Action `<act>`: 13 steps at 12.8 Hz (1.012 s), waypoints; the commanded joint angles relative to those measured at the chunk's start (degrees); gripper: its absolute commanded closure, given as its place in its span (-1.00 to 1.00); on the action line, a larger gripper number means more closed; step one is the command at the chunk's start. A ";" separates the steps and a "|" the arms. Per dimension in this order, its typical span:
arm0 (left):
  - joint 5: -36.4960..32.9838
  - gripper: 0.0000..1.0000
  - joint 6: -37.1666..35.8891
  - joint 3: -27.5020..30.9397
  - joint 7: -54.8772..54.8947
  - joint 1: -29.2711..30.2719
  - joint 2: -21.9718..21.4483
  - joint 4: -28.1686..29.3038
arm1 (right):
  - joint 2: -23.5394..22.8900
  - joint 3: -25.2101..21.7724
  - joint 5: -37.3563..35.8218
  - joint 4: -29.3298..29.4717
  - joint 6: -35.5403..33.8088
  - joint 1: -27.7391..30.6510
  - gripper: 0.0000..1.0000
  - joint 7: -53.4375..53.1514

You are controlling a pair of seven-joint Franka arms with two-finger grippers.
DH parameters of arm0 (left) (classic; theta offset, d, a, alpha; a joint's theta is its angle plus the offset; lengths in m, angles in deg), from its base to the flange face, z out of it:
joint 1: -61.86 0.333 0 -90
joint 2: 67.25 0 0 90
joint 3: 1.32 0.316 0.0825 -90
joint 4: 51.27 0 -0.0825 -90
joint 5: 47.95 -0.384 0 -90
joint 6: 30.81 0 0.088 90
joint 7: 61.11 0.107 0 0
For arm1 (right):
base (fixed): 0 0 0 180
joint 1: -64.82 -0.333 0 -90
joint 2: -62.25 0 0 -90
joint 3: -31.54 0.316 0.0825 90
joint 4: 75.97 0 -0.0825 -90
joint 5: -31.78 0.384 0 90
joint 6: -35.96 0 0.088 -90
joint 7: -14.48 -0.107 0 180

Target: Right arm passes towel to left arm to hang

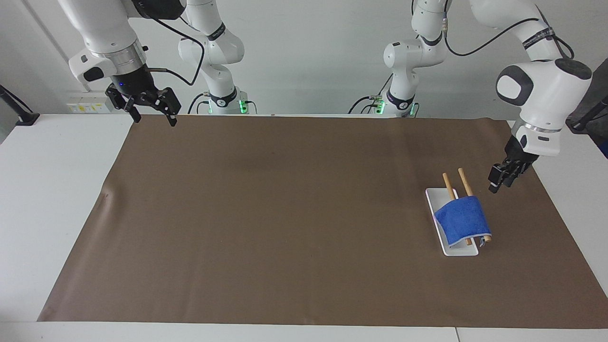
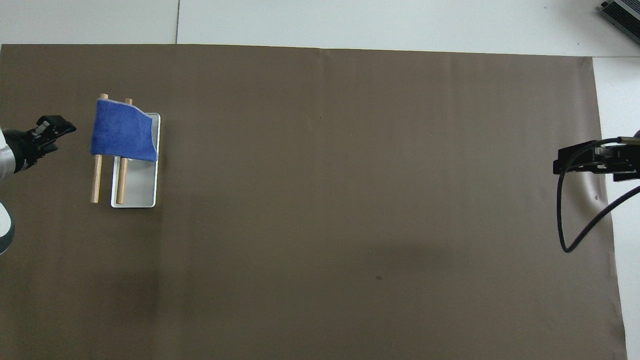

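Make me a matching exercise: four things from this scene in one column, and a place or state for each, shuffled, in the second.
Things:
1. towel
2. left gripper
3. right gripper
4. white tray

Places or states:
A. open, raised over the brown mat's edge at the right arm's end
B. draped over two wooden rods
C. flat on the mat, under the rods
D. holding nothing, in the air beside the rods

Pairs: 1-B, 2-D, 3-A, 4-C
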 commanded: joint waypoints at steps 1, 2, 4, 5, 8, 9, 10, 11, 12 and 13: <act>-3.31 -0.21 -9.31 -0.19 1.60 -1.23 2.70 -6.61 | -0.74 0.32 0.87 1.27 -0.81 1.22 -1.00 0.38; -4.36 -0.20 -13.00 -1.41 1.69 -1.23 2.70 -8.53 | -0.74 0.32 0.87 1.27 -0.81 1.13 -1.00 0.38; -5.95 -0.20 -19.42 -2.12 3.52 -1.93 2.79 -12.23 | -0.39 0.32 0.87 0.83 -0.81 0.96 -1.00 0.30; -6.48 -0.20 -22.15 -2.12 4.58 -2.55 2.70 -13.99 | -0.13 0.32 0.87 0.48 -0.81 1.04 -1.00 0.21; -6.57 -0.18 -27.70 -3.70 5.99 -2.99 2.61 -17.60 | 0.05 0.23 0.87 0.22 -0.81 1.30 -1.00 0.12; -6.48 -0.18 -29.19 -4.05 6.08 -3.34 2.61 -18.82 | 0.05 0.14 0.70 0.22 -0.90 1.31 -1.00 0.82; -6.31 -0.18 -30.25 -4.23 6.08 -3.34 2.61 -19.62 | 0.05 0.14 0.61 0.22 -0.90 1.31 -1.00 0.91; -6.05 -0.19 -30.96 -4.23 5.99 -3.95 2.44 -19.80 | 0.05 0.14 -0.18 0.22 -0.99 1.22 -1.00 0.82; -5.69 -0.23 -31.75 -3.88 6.08 -4.74 1.92 -19.72 | 0.05 0.23 -0.36 0.22 -1.08 1.22 -1.00 0.74; -5.60 -0.26 -32.80 -4.05 6.08 -4.84 1.13 -19.46 | 0.05 0.23 -0.27 0.22 -0.99 1.30 -1.00 0.74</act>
